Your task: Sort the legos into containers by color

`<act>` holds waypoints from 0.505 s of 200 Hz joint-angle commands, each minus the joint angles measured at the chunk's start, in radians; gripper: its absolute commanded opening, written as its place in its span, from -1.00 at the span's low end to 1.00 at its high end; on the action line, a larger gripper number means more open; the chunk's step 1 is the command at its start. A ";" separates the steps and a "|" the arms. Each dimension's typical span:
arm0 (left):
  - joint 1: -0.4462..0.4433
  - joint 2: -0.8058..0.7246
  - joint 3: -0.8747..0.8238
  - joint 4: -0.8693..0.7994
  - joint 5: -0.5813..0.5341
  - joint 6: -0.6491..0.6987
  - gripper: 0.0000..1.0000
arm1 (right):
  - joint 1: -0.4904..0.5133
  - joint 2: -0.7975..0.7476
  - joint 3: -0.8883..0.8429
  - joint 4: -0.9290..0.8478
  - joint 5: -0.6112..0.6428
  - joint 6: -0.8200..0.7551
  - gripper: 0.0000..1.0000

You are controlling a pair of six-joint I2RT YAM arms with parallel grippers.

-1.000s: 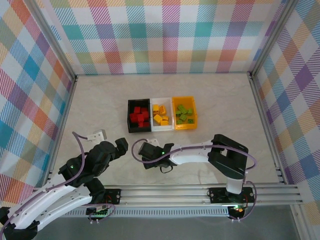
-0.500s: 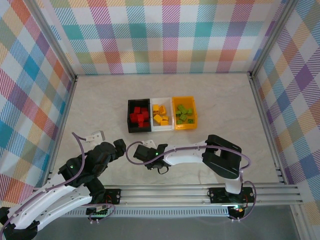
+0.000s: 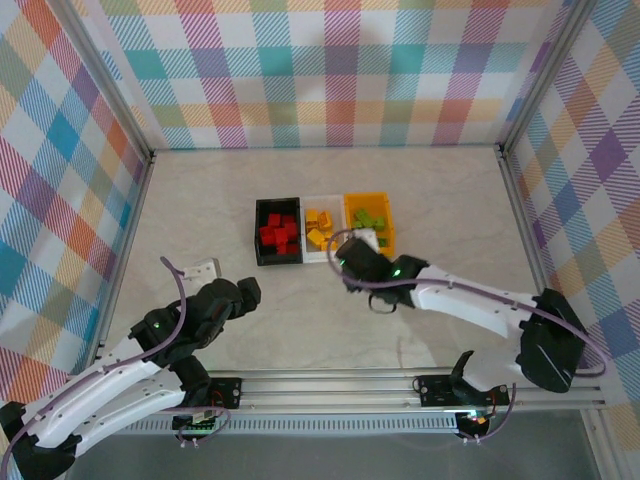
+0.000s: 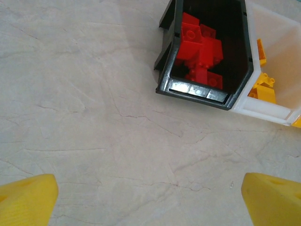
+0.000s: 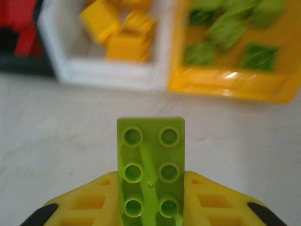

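A lime green lego with six studs stands clamped between the yellow fingers of my right gripper, which is shut on it. This gripper hovers just in front of the white bin and the orange-yellow bin. Green legos lie in the orange-yellow bin, yellow ones in the white bin, red ones in the black bin. My left gripper is open above bare table, nearer than the black bin.
The three bins stand side by side at the table's middle. Metal frame posts and checked walls close in the left, right and far sides. A rail runs along the near edge by the arm bases.
My right arm has swung from near the front left of centre up and right to the bins, carrying the green lego. The left arm shifted slightly.
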 commanded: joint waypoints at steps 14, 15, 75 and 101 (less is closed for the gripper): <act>-0.002 0.016 0.007 0.022 -0.003 0.019 1.00 | -0.206 0.134 0.141 0.028 -0.149 -0.122 -0.46; -0.002 0.016 0.008 0.023 -0.002 0.019 1.00 | -0.210 0.140 0.147 0.029 -0.152 -0.124 -0.46; -0.001 0.044 0.031 -0.013 -0.031 0.013 1.00 | -0.310 0.425 0.455 -0.029 -0.207 -0.155 0.12; -0.002 0.048 0.052 -0.022 -0.053 0.029 1.00 | -0.307 0.278 0.368 0.018 -0.219 -0.141 0.49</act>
